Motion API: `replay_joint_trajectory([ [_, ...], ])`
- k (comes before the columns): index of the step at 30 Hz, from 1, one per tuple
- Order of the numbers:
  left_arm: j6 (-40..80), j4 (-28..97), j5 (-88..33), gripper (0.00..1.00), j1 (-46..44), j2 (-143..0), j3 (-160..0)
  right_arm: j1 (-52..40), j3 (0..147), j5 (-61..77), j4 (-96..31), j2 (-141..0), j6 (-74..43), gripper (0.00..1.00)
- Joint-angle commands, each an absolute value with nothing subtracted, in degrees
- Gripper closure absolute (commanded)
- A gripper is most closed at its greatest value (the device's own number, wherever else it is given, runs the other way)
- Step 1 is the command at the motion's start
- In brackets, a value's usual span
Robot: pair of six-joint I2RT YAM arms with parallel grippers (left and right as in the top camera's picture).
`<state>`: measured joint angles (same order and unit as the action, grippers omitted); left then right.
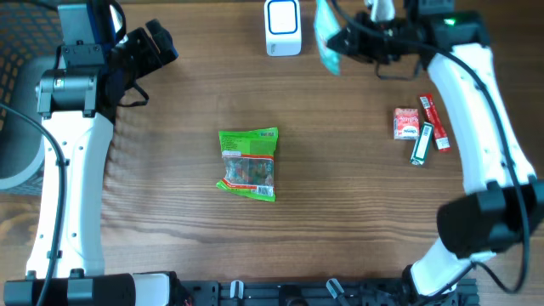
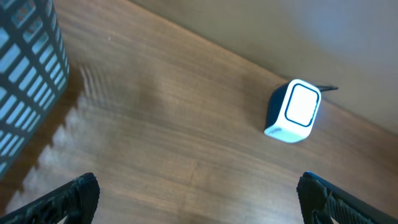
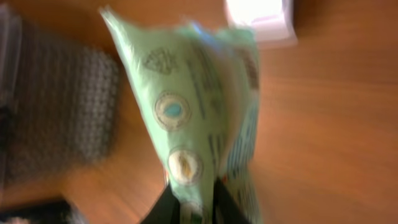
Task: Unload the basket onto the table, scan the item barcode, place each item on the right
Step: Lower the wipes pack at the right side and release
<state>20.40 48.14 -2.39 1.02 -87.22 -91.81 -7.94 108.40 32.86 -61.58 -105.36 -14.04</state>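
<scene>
My right gripper [image 1: 340,42] is shut on a pale green snack packet [image 1: 326,38], holding it in the air just right of the white barcode scanner [image 1: 282,27] at the table's far edge. In the right wrist view the packet [image 3: 199,118] fills the middle, pinched at its lower end between the dark fingers [image 3: 166,208], with the scanner [image 3: 260,18] beyond it. My left gripper [image 1: 157,42] hangs open at the far left, nothing between its fingertips [image 2: 74,196]. From the left wrist the scanner [image 2: 293,112] shows at the right.
A green packet of sweets [image 1: 249,164] lies in the middle of the table. A red pouch [image 1: 406,123], a green-white stick [image 1: 420,144] and a red stick [image 1: 433,123] lie at the right. A mesh basket [image 2: 25,81] stands at the left.
</scene>
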Motion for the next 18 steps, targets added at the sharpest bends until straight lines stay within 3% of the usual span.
replay_joint_trajectory([
  [1, 19.7, 47.9, -1.8, 0.0, 1.0, -87.3, -91.9, -8.3, 106.6, 13.3, -74.8, -103.9, -0.2, 0.95],
  [3, 19.7, 47.9, -1.8, 0.0, 1.0, -87.3, -91.9, -8.3, 100.4, 3.0, -77.0, -103.9, -5.0, 0.95],
  [8, 19.7, 47.9, -1.8, 0.0, 1.0, -87.3, -91.9, -8.3, 80.0, 0.9, -62.2, -103.9, -6.5, 0.83],
  [12, 19.7, 47.9, -1.8, 0.0, 1.0, -87.3, -91.9, -8.3, 74.5, -7.4, -55.9, -104.0, -6.6, 0.77],
  [13, 19.7, 47.9, -1.8, 0.0, 1.0, -87.3, -91.9, -8.3, 74.6, -8.1, -55.7, -104.0, -6.3, 0.72],
  [14, 19.7, 47.9, -1.8, 0.0, 1.0, -87.3, -91.9, -8.3, 74.7, -7.4, -55.2, -103.9, -5.9, 0.48],
  [15, 19.7, 47.9, -1.8, 0.0, 1.0, -87.3, -91.9, -8.3, 74.7, -2.9, -54.5, -103.9, -3.4, 0.4],
  [18, 19.7, 47.9, -1.8, 0.0, 1.0, -87.3, -91.9, -8.3, 76.4, 8.6, -54.6, -103.6, 1.5, 0.43],
])
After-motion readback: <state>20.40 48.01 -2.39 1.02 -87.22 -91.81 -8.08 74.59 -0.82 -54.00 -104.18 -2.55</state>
